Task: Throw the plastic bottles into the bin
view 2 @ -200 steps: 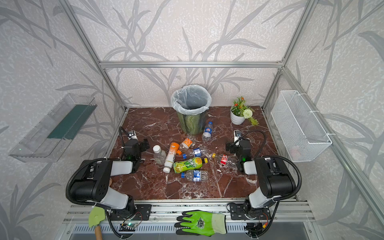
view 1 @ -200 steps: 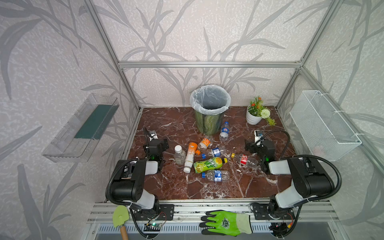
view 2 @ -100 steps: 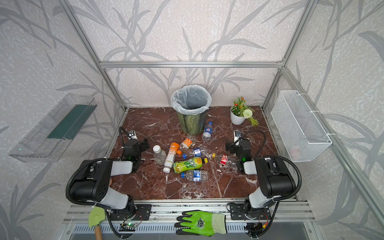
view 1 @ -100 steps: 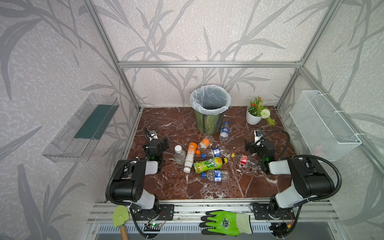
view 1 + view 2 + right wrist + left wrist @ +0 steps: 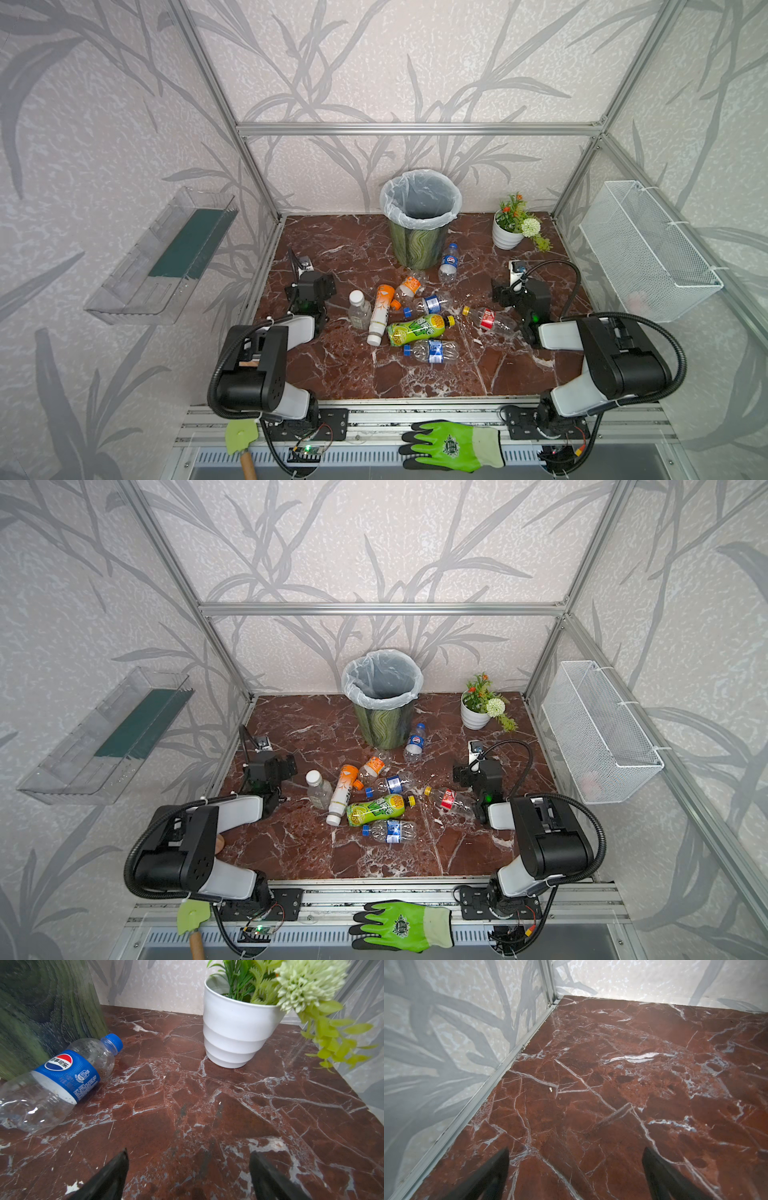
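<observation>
Several plastic bottles lie in a loose heap mid-floor: a green-yellow one, a tall white-orange one, a red-labelled one and a blue-labelled one. Another blue-labelled bottle lies against the foot of the bin, a green wavy bucket with a white liner bag. My left gripper is open over bare floor, left of the heap. Also open and empty, my right gripper hovers just right of the red-labelled bottle.
A white flower pot with green plants stands at the back right, ahead of my right gripper. A white wire basket hangs on the right wall and a clear shelf on the left wall. A green glove lies on the front rail.
</observation>
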Action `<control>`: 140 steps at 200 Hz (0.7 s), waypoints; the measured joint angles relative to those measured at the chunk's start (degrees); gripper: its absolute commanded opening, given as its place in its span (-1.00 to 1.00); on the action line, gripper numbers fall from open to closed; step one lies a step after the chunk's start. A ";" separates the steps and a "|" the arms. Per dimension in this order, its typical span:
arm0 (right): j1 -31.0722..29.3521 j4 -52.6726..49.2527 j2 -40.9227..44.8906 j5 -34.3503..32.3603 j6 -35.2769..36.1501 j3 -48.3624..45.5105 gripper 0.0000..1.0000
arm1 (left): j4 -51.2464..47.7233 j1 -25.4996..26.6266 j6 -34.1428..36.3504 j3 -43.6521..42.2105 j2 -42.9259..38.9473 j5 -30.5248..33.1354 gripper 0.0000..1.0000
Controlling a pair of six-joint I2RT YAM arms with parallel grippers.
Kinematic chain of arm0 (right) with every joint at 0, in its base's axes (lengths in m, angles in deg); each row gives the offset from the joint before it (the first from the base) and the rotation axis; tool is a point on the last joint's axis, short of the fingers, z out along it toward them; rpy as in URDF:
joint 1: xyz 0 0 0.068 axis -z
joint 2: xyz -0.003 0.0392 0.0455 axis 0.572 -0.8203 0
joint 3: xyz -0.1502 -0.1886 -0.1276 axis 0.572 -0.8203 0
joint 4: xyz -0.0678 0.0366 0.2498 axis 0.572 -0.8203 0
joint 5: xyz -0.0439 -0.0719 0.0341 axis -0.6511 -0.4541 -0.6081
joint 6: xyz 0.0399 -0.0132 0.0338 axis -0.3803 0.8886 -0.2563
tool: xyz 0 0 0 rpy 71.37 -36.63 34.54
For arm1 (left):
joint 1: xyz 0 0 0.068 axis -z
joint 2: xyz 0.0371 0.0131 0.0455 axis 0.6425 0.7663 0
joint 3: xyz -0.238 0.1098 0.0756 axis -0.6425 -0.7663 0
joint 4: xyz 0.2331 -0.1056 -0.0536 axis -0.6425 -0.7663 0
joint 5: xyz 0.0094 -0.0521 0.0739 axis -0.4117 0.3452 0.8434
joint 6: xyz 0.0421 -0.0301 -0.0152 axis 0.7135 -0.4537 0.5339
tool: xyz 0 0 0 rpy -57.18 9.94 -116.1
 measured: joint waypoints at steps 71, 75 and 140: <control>0.00 -38.51 17.46 0.42 -8.33 19.50 0.84 | -31.06 -0.15 -7.21 12.15 -25.07 -2.75 0.89; 0.00 -39.76 17.57 0.52 -8.68 19.71 0.84 | -33.07 -0.09 -7.45 12.41 -26.12 -3.26 0.88; 0.00 -51.49 16.72 3.48 -13.73 20.33 0.84 | -54.47 11.28 -9.42 16.76 -34.93 -6.16 0.89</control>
